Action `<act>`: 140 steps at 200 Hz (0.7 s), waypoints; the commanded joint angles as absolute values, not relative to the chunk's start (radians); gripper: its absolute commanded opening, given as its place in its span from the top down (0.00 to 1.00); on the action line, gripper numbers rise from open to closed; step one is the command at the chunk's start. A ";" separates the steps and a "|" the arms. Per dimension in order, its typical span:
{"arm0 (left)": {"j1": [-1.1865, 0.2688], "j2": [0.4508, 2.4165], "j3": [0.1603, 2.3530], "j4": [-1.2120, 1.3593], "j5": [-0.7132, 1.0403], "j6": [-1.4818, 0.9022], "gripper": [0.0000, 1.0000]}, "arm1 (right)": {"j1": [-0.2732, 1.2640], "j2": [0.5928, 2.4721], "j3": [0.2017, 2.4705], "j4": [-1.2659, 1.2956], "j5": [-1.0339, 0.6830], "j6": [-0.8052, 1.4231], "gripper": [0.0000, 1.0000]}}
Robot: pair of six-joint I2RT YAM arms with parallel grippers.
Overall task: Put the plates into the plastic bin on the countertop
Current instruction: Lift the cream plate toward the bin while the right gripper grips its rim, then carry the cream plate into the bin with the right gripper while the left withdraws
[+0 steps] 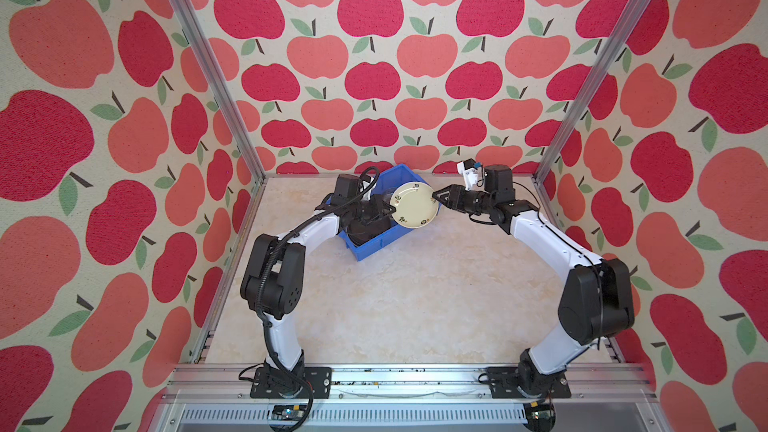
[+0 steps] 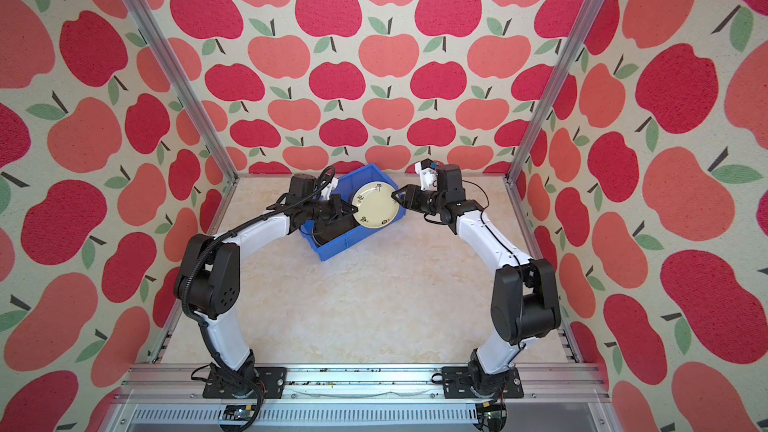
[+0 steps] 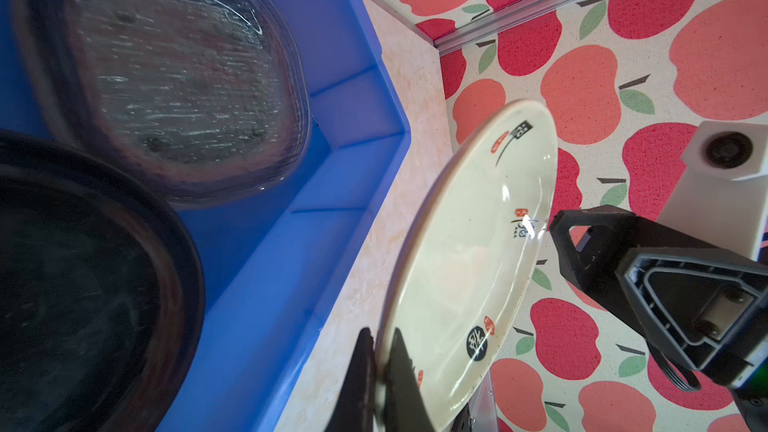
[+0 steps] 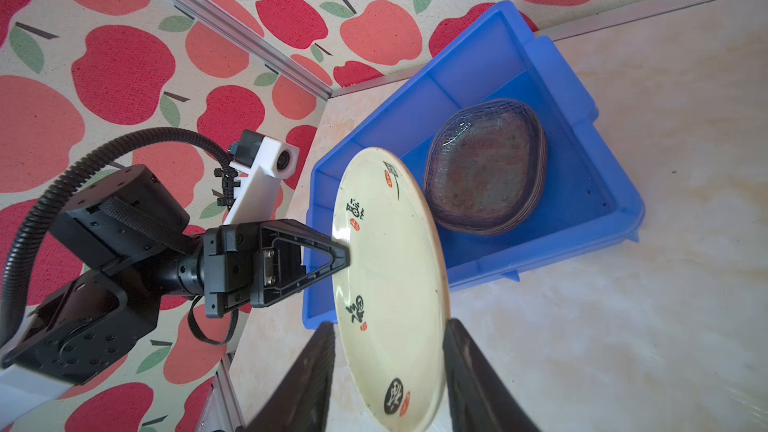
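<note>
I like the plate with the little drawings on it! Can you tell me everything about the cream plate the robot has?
The cream plate is round and shiny, ceramic by its look, with black brush marks and small red stamps near its rim. It is up in the air, tilted, above the edge of the blue bin. The left gripper pinches one edge of it. The right gripper has its jaws open around the opposite edge.

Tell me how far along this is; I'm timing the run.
Done: smoky glass rounded-square plates and a glossy black round plate lie in the blue plastic bin. In hand: left fingers pinch a cream round plate near it; right fingers straddle its opposite rim. Left: lowering it in.
</note>
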State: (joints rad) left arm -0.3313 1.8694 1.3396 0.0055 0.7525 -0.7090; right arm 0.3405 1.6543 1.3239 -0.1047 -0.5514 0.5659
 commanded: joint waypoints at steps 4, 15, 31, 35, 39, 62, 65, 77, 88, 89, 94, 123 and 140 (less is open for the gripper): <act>-0.317 1.834 1.340 0.039 0.796 -0.698 1.00 | 0.351 1.704 1.371 -0.140 -0.559 0.550 0.54; -0.314 1.837 1.341 0.052 0.801 -0.705 1.00 | 0.360 1.731 1.391 -0.141 -0.562 0.554 0.54; -0.309 1.840 1.341 0.073 0.808 -0.718 1.00 | 0.377 1.773 1.431 -0.156 -0.563 0.552 0.55; -0.307 1.840 1.341 0.074 0.808 -0.717 1.00 | 0.381 1.785 1.445 -0.161 -0.563 0.551 0.55; -0.307 1.841 1.342 0.074 0.808 -0.716 1.00 | 0.385 1.795 1.457 -0.164 -0.562 0.549 0.55; -0.297 1.839 1.339 0.075 0.814 -0.710 1.00 | 0.401 1.858 1.525 -0.189 -0.563 0.551 0.69; -0.294 1.839 1.339 0.073 0.813 -0.709 1.00 | 0.403 1.863 1.531 -0.187 -0.563 0.555 0.72; -0.287 1.838 1.338 0.060 0.815 -0.704 1.00 | 0.408 1.882 1.552 -0.182 -0.557 0.569 0.92; -0.279 1.832 1.328 0.054 0.812 -0.700 1.00 | 0.413 1.900 1.575 -0.181 -0.556 0.576 1.00; -0.278 1.830 1.327 0.054 0.811 -0.700 1.00 | 0.413 1.902 1.576 -0.180 -0.556 0.576 1.00; -0.275 1.825 1.318 0.055 0.808 -0.700 1.00 | 0.415 1.911 1.589 -0.182 -0.556 0.578 1.00; -0.243 1.789 1.277 0.030 0.763 -0.699 0.51 | 0.429 1.998 1.693 -0.214 -0.578 0.571 1.00; -0.214 1.736 1.233 0.020 0.717 -0.682 0.26 | 0.437 2.076 1.791 -0.250 -0.626 0.559 1.00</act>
State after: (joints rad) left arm -0.2497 1.8191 1.2816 0.0383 0.7700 -0.7155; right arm 0.4320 1.9873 1.6718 -0.1993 -0.5751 0.5663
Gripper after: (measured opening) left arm 0.570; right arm 0.109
